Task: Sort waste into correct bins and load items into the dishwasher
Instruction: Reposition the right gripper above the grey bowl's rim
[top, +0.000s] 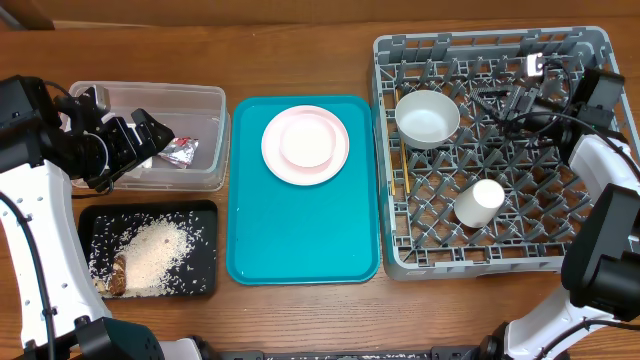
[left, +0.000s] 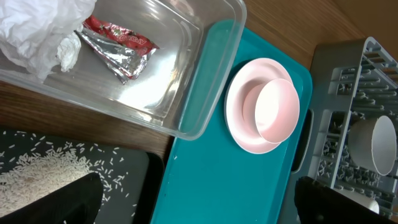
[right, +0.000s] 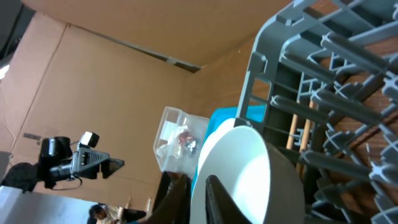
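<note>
The clear tub (top: 205, 100) holds the foil wrapper (top: 180, 152) and the white napkin (left: 37, 31); the wrapper also shows in the left wrist view (left: 118, 50). My left gripper (top: 140, 138) hovers over the tub, open and empty (left: 199, 208). The black tray (top: 200, 215) holds rice and brown scraps (top: 150, 250). The pink bowl (top: 305, 143) sits on the pink plate (top: 335, 165) on the teal tray. The grey rack (top: 570, 250) holds the white bowl (top: 427, 118) and the cream cup (top: 480, 202). My right gripper (right: 200, 199) is shut beside the white bowl.
The teal tray (top: 300, 240) lies between the bins and the rack. A thin wooden stick (top: 405, 185) lies in the rack's left side. Cardboard walls and my left arm show in the right wrist view.
</note>
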